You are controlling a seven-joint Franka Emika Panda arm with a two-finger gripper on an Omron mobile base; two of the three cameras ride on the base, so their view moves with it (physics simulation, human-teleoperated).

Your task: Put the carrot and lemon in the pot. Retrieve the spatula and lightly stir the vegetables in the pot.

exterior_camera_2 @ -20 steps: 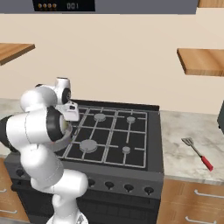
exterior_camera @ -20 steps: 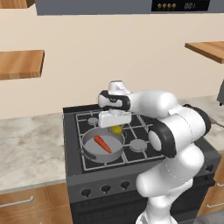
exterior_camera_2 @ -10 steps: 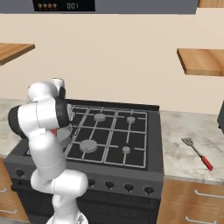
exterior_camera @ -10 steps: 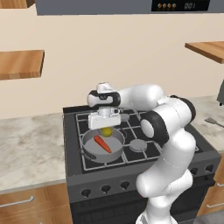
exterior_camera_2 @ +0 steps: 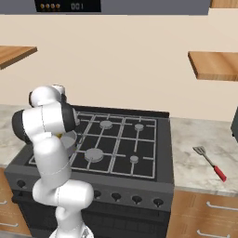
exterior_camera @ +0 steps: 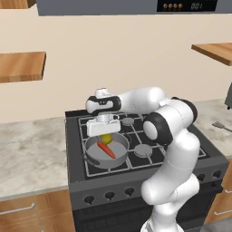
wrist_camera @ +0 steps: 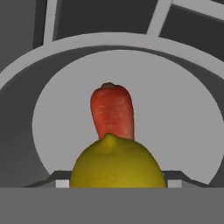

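Observation:
The grey pot point(exterior_camera: 89, 155) sits on the stove's front left burner with the orange-red carrot point(exterior_camera: 107, 150) lying inside it. My gripper point(exterior_camera: 105, 136) hangs just above the pot's far side, shut on the yellow lemon point(exterior_camera: 106, 138). In the hand view the lemon point(wrist_camera: 117, 164) fills the bottom centre between the jaws. Beyond it the carrot point(wrist_camera: 112, 113) lies on the pot floor point(wrist_camera: 175, 122). The spatula point(exterior_camera_2: 210, 162), with its red handle, lies on the counter right of the stove. The arm hides most of the pot point(exterior_camera_2: 70, 139) in the right base view.
The black stove point(exterior_camera_2: 121, 139) has bare grates over its other burners. Marble counter point(exterior_camera: 31, 154) runs on both sides. Wooden shelves point(exterior_camera: 20, 65) hang on the wall to the left and right, well above the work area.
My gripper has carried the lemon a little leftward and now holds it over the pot. The carrot and pot have stayed put.

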